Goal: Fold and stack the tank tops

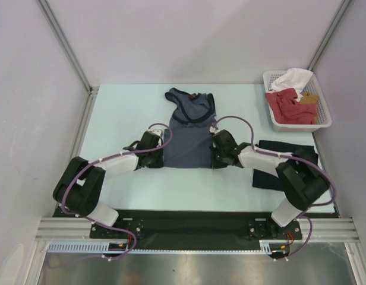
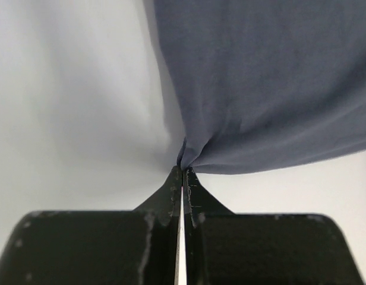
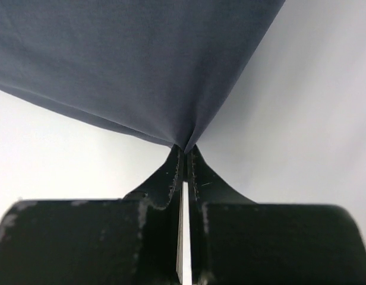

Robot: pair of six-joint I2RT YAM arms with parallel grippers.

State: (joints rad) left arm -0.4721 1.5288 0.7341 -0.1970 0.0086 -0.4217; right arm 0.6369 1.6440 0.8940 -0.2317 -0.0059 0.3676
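On the table (image 1: pixel 129 107), the slate-blue tank top (image 1: pixel 189 142) runs near-to-far, neckline far.

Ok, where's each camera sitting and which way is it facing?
Top external: above, behind the bases, looking down on the table; both arms show, left gripper and right gripper at the near corners of the slate-blue tank top.
Left wrist: on the left arm, facing along its shut fingers to a pinched corner.
Right wrist: same on right arm.
Shared: that tank top.
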